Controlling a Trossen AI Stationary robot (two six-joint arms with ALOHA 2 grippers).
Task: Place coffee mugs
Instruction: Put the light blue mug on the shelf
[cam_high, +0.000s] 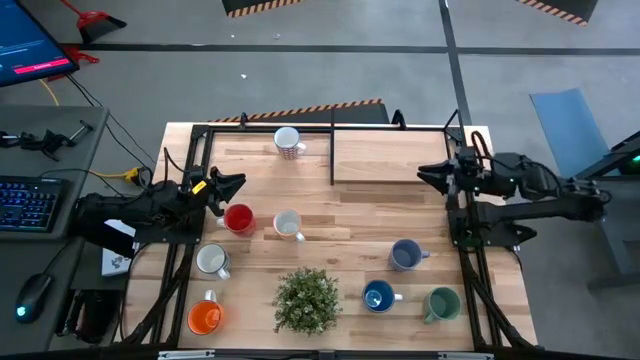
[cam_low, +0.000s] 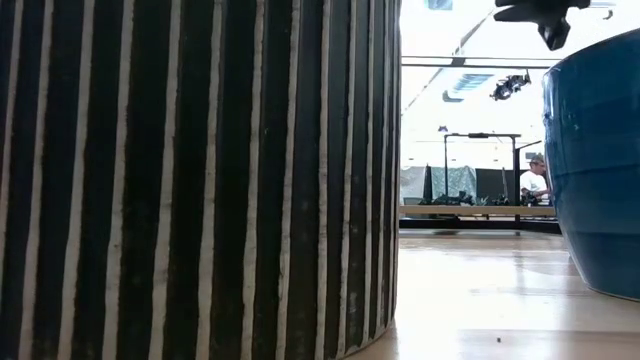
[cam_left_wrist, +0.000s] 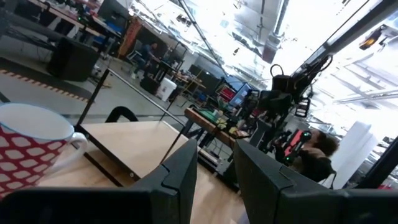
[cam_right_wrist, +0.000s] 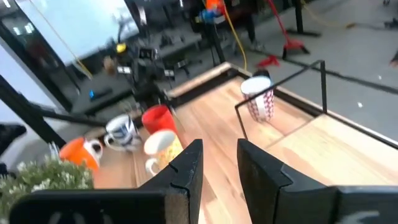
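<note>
**Low view.** Striped pot (cam_low: 200, 170) fills the near field at 9 o'clock. The blue mug (cam_low: 595, 170) stands at 3 o'clock. Little else of the table shows in this view.

**High view.** The left gripper (cam_high: 236, 186) hangs at the table's (cam_high: 350, 215) 9 o'clock side. The red mug (cam_high: 238, 218) is just beside it at 6 o'clock, and the cream mug (cam_high: 288, 225) is near. The right gripper (cam_high: 424, 174) waits at 3 o'clock. The patterned mug (cam_high: 289, 143) stands at 12 o'clock.

**Left wrist view.** The fingers (cam_left_wrist: 180, 174) are parted and hold nothing.

**Right wrist view.** The jaws are parted and empty.

**Hazards (judgement).**
- An off-centre descent could strike the red mug's rim and tip it.
- A sideways push could knock the red mug into the cream mug.
- A grip on the smooth wall may slip.
</note>
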